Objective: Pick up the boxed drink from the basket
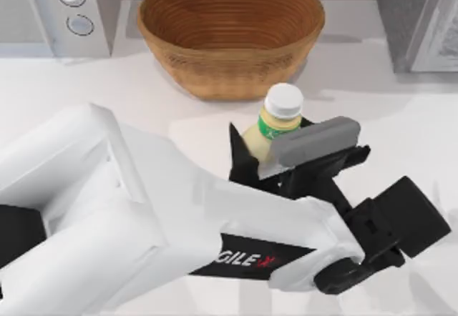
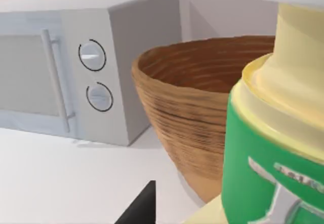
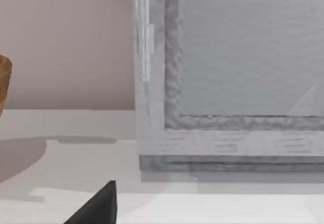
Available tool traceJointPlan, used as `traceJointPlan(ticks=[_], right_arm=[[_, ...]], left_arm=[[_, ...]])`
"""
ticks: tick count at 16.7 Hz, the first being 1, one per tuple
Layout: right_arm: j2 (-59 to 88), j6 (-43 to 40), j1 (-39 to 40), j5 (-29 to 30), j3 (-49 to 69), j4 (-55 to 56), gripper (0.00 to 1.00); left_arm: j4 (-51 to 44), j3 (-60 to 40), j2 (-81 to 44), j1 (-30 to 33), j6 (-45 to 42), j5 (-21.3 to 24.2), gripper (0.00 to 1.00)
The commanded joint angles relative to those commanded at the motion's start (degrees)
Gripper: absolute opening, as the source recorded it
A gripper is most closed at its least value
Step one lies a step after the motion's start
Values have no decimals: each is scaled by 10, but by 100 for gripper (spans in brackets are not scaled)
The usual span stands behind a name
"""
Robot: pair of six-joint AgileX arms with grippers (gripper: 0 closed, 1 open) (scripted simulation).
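The boxed drink (image 1: 275, 121), pale yellow with a white round cap and a green band, is held upright just in front of the basket (image 1: 230, 33), outside its rim. My left gripper (image 1: 269, 156) is shut on the drink's lower body, one black finger at each side. In the left wrist view the drink (image 2: 273, 148) looms close, with the brown woven basket (image 2: 192, 112) behind it. Nothing lies inside the basket. My right gripper (image 3: 96, 209) is parked off to the right, and the basket's edge (image 3: 4, 82) shows in its wrist view.
A white microwave (image 1: 57, 8) with two dials stands at the back left beside the basket, also seen as the microwave (image 2: 76, 67). A grey appliance (image 1: 422, 16) stands at the back right, close before the right wrist as the appliance (image 3: 228, 82). White tabletop lies between them.
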State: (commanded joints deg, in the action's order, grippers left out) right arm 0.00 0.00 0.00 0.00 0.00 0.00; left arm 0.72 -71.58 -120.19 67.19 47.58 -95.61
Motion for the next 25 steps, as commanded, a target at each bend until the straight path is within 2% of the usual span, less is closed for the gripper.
traceJointPlan(ticks=[4, 8, 21, 25], right_arm=[[0, 0, 0, 0, 0, 0, 100], [0, 0, 0, 0, 0, 0, 100], [0, 0, 0, 0, 0, 0, 100], [0, 0, 0, 0, 0, 0, 100]], left_arm=[[-51, 5, -1, -14, 63, -14, 0], [-54, 5, -1, -15, 66, -15, 0], [-54, 5, -1, -15, 66, -15, 98], [-54, 5, -1, -15, 66, -15, 100]])
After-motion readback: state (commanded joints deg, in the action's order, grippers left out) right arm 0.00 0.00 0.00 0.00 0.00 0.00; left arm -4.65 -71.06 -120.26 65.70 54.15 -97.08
